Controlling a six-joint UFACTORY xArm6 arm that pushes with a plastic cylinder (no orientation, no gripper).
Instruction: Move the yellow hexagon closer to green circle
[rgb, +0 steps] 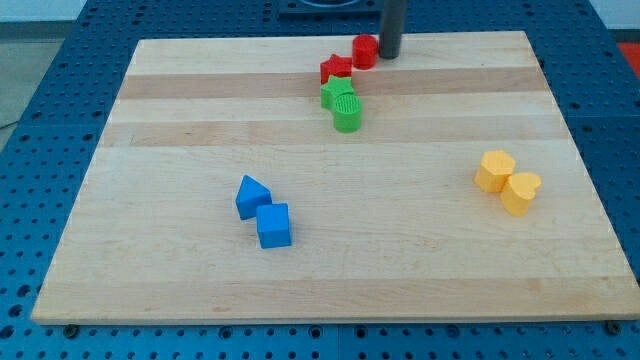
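My tip (388, 56), a bare rod with no claw, seems to touch the red cylinder (365, 51), so the yellow hexagon (494, 170) sits unpushed, well apart from the green circle (347, 117).

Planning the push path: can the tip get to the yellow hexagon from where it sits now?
Probably yes. My tip is at the view's top, beside the red cylinder. The yellow hexagon lies toward the view's lower right, with bare board between; only the yellow heart touches it on the far side.

Looks like a robotics lab setup to me: a pale wooden tabletop (330, 270) sits on a blue perforated metal bench (60, 60) with rows of mounting holes, typical test-rig stuff.
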